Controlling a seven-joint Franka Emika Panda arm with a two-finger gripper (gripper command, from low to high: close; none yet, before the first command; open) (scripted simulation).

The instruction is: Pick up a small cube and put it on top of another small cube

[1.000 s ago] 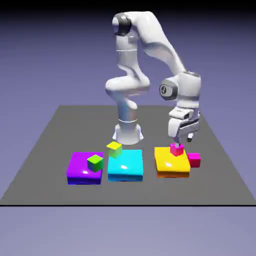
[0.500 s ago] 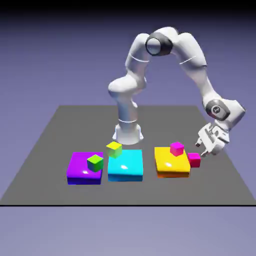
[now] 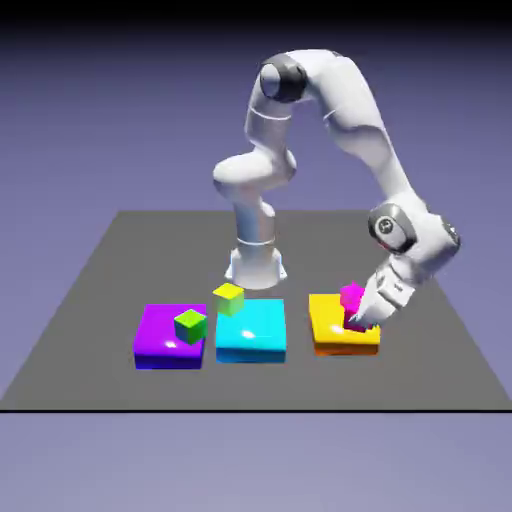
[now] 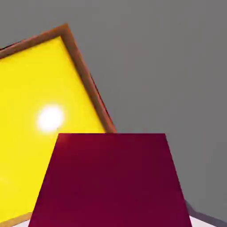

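A: The gripper [image 3: 362,322] is closed around the hot-pink small cube [image 4: 108,181], low over the yellow block's [image 3: 330,325] top in the exterior view.

B: So we're past the grasp. And the target?

A: Just behind it, the magenta cube [image 3: 351,295] sits on the yellow block. Next I'd lift clear, then centre above that cube before lowering.

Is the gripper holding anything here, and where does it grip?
The gripper is shut on the hot-pink small cube, fingers at its opposite sides, over the yellow block.
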